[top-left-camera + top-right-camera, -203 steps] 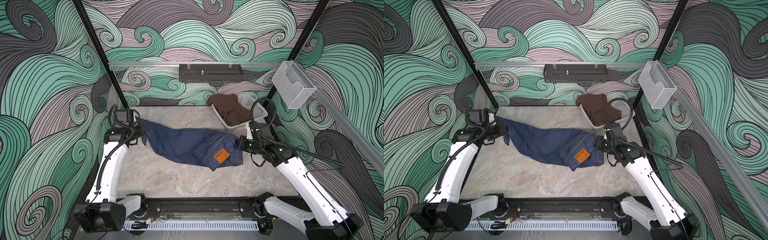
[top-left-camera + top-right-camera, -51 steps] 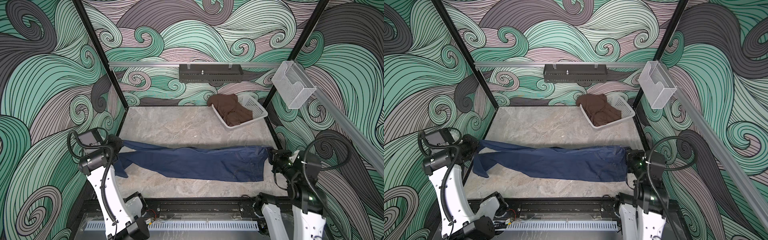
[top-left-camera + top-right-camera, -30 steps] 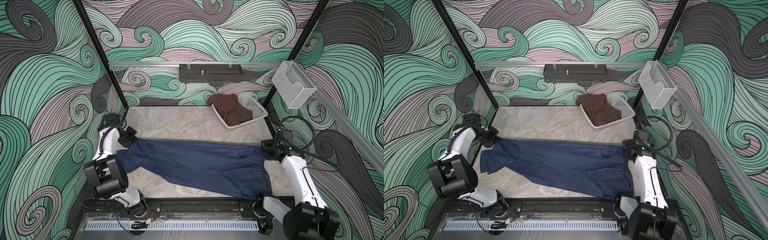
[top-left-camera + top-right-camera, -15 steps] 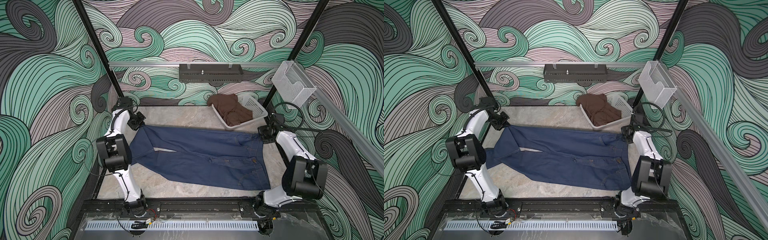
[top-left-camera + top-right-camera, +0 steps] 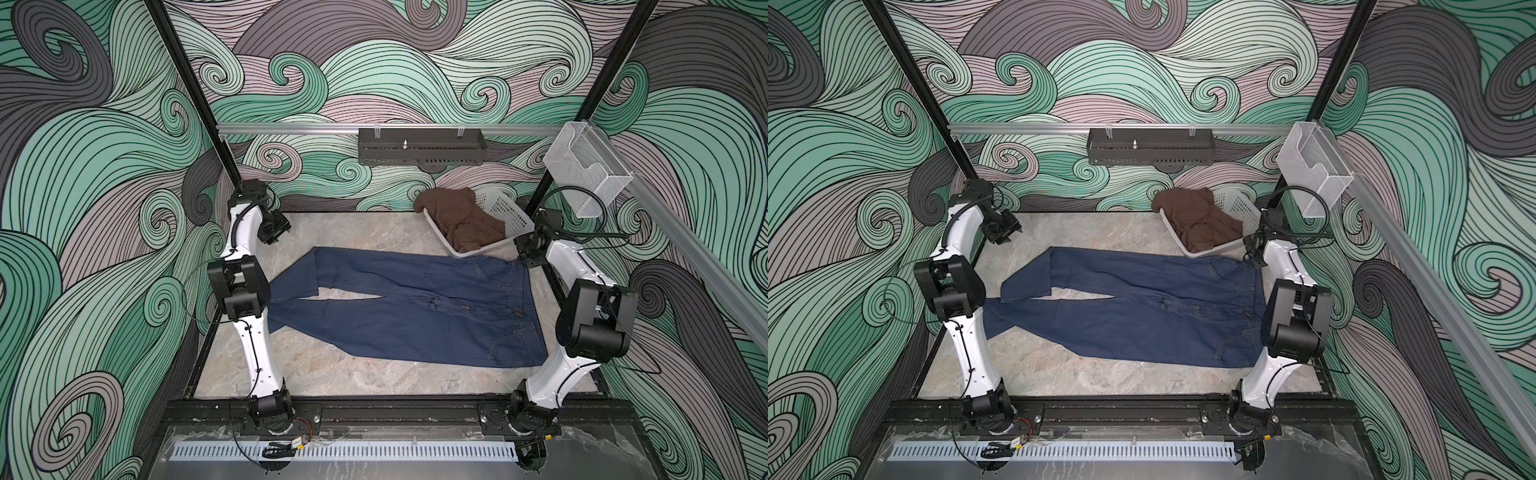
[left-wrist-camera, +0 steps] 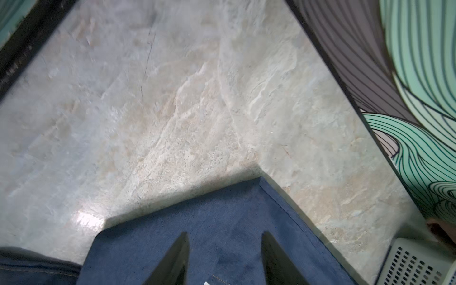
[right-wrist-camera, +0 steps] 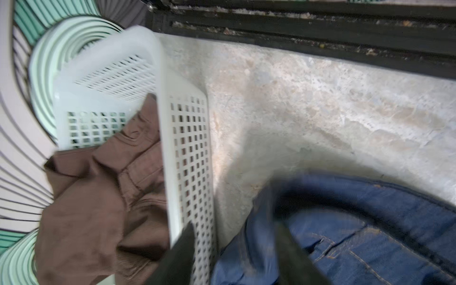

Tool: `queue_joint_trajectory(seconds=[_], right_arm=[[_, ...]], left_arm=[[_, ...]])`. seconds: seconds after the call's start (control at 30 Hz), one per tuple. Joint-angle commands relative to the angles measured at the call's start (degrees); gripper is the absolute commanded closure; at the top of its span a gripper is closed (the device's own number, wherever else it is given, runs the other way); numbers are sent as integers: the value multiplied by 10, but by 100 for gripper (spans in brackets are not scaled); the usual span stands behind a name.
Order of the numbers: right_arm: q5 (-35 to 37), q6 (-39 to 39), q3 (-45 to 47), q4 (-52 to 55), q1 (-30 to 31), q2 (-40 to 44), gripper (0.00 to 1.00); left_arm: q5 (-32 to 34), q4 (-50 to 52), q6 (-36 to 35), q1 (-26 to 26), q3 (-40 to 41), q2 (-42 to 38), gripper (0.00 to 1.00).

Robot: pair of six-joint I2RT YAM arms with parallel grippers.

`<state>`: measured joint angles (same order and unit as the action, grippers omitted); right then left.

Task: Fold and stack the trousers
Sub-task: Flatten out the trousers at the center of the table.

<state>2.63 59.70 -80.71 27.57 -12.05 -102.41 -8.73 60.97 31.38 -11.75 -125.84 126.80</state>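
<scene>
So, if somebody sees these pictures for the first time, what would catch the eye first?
Most likely the dark blue jeans, spread flat across the middle of the marble table, waistband toward the right arm and legs toward the left. Next comes the white basket in the far right corner, with a crumpled brown garment spilling over its rim. The green and mauve wave-patterned walls surround everything.

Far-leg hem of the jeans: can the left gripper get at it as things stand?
Probably yes. The left gripper hangs open over bare table, beyond and to the left of that hem of the trousers, which lies folded over on top of the jeans; nothing stands between them, and the basket is at the waistband end.
</scene>
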Motion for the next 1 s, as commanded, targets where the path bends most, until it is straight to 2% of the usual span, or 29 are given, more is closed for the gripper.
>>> queue_joint_trajectory(seconds=[0.0,0.13,0.27,0.37,0.63,0.97], right_arm=[[13,-39,-7,47,5,38,34],[24,-72,31,88,6,112,23],[0,-82,103,92,38,188,22],[-19,-84,157,92,83,226,22],[-36,-68,275,79,180,308,24],[-48,-71,329,86,208,355,25]], left_arm=[[9,54,-21,1,17,-66,42],[-14,25,-49,1,168,-169,37],[-32,-1,-72,14,319,-250,35],[-18,-6,-88,37,384,-269,36],[13,-1,-87,100,404,-213,36],[91,10,-83,159,392,-122,36]])
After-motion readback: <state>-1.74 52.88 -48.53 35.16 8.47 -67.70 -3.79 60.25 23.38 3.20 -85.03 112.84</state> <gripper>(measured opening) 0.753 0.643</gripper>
